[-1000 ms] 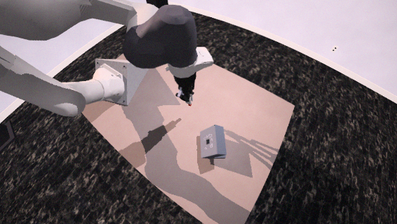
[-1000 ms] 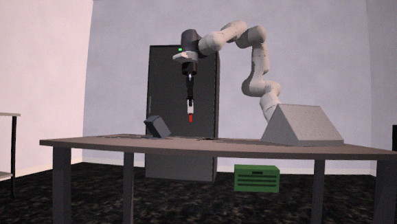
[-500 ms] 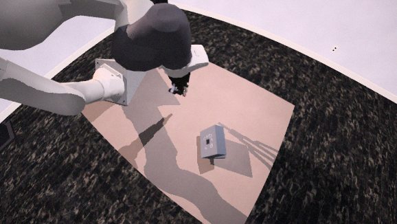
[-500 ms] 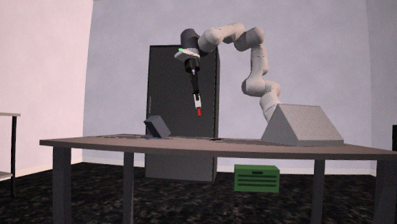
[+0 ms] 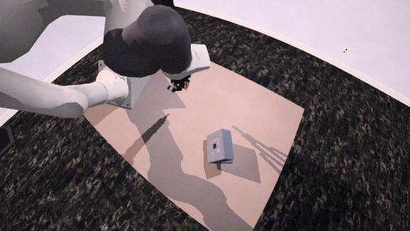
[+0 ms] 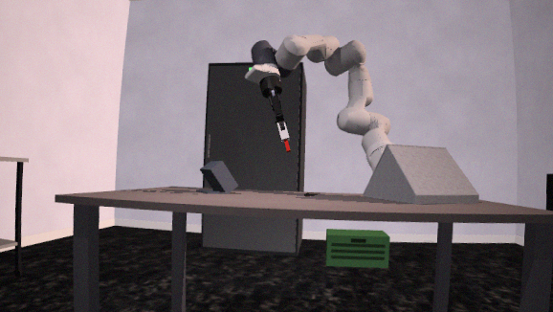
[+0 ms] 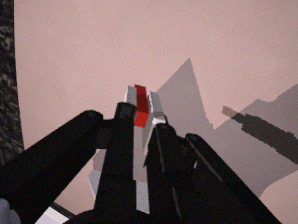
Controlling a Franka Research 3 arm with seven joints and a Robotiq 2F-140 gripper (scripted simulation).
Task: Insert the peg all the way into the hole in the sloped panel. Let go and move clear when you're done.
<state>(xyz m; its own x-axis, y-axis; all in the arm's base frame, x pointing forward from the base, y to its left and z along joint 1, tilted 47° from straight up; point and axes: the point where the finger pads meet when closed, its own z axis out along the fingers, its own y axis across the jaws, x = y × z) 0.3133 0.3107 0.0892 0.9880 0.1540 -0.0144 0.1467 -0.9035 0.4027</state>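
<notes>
Currently the hand (image 6: 284, 133) grips the red peg (image 6: 287, 145), tilted, high above the sloped panel (image 6: 219, 176) at 8 o'clock; misalignment risks jamming at the hole (image 5: 214, 145).

Count, taken around the brown rectangular table (image 6: 268, 201):
- on it: one small grey sloped panel block (image 6: 219, 176), one large grey wedge-shaped arm pedestal (image 6: 447, 184);
- above it: one red peg (image 6: 287, 145);
- below it: one green slotted crate (image 6: 357, 248);
- behind it: one tall dark cabinet (image 6: 239, 144).
</notes>
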